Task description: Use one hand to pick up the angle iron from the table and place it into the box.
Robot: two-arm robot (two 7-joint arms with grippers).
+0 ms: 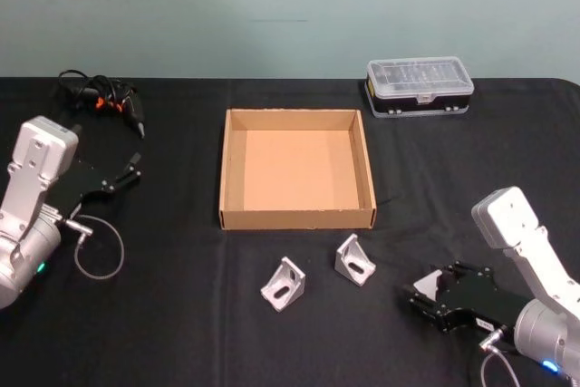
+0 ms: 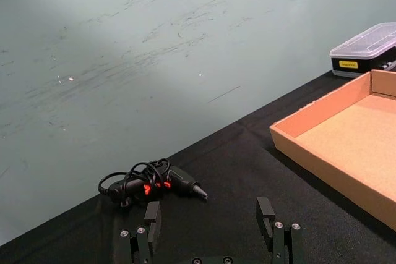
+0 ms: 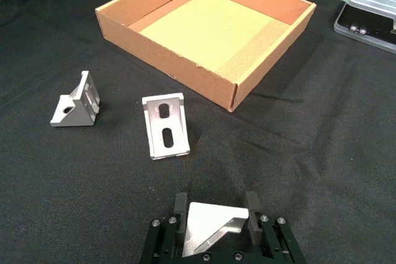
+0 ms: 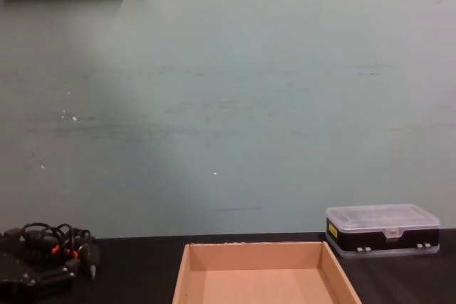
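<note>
Right hand (image 3: 215,207), low over the desk (image 1: 181,333) at the robot's front right. Jaws are closed onto an angle iron (image 3: 207,230), one finger against each side of it, with no gap to be seen in the right wrist view. Cannot tell whether the piece is off the desk surface yet.

Two more pieces lie loose on the desk between this hand and the box (image 1: 297,218). The nearer bracket (image 1: 355,260) stands tilted with its slotted face showing. The farther bracket (image 1: 284,284) lies to its left. Both are near the box's front wall but apart from it. The box sits mid-desk, open-topped, with nothing in it.

Left hand (image 1: 132,169) is parked at the left side. Its jaws are spread wide and empty, pointing toward a corded tool (image 1: 104,101). A clear-lidded case (image 1: 419,86) sits behind the box, to the right.

Step in hand, as judged: grasp made, lift and transfer not yet done.

The next move calls for:
- a rise high enough to clear the nearer bracket and the box's front wall
- a carry forward and left until the piece is over the box floor
- a descent, then release

The grip is on a small angled part, so I judge it could twist in the jaws if moved abruptly.
</note>
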